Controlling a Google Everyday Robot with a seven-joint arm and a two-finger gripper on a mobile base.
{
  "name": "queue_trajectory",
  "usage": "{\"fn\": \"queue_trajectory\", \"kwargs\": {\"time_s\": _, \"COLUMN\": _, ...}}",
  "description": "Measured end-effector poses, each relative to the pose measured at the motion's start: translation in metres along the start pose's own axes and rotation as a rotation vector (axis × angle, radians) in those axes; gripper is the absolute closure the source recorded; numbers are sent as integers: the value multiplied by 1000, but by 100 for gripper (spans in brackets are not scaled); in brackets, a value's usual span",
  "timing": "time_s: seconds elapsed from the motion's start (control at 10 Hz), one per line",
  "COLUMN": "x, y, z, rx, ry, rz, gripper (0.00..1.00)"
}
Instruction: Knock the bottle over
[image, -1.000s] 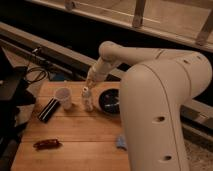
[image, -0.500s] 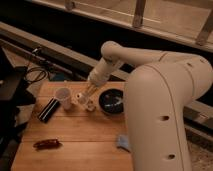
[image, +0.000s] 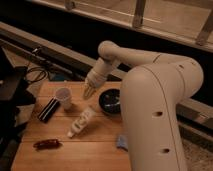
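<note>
Lying flat on the wooden table (image: 100, 150), near its middle: the bottle (image: 81, 122), slim, whitish-beige, smooth plastic, narrow neck and pale cap aimed toward the near left corner, base aimed up toward the pincer; no longer upright as half a second ago, now toppled and shifted nearer the front edge. Just above its base, clear of it: the pincer (image: 89, 92), pale and tapered, at the end of a rounded, glossy cream arm (image: 150, 65) sweeping down from the upper right; cannot tell whether parted or closed. Drawn slightly back and up compared with the earlier frame, where it sat pressed against the bottle beside the cup.

Left of the pincer: a white cup (image: 63, 97), wider than the bottle, upright, round-mouthed, in the same spot as before. Further left, near the table's edge: a flat black rectangular object (image: 48, 109) with pale stripes, lying at a slant. Right of the bottle: a dark round bowl (image: 110, 101), shallow, glossy, partly hidden by the robot's bulky cream body (image: 160, 120). Near the front left: a small reddish-brown elongated thing (image: 46, 144), wrinkled in look, lying flat. By the robot's body, at the table surface: a scrap of blue (image: 121, 143), soft-edged, kind unclear. Table itself: warm-toned planks, matte, with visible seams.
</note>
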Motion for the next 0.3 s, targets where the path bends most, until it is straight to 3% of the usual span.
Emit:
{"fn": "queue_trajectory", "kwargs": {"time_s": 0.2, "x": -10, "y": 3, "z": -9, "rx": -18, "ry": -7, "rz": 6, "gripper": 74}}
{"fn": "queue_trajectory", "kwargs": {"time_s": 0.3, "x": -11, "y": 3, "z": -15, "rx": -18, "ry": -4, "rz": 0, "gripper": 85}}
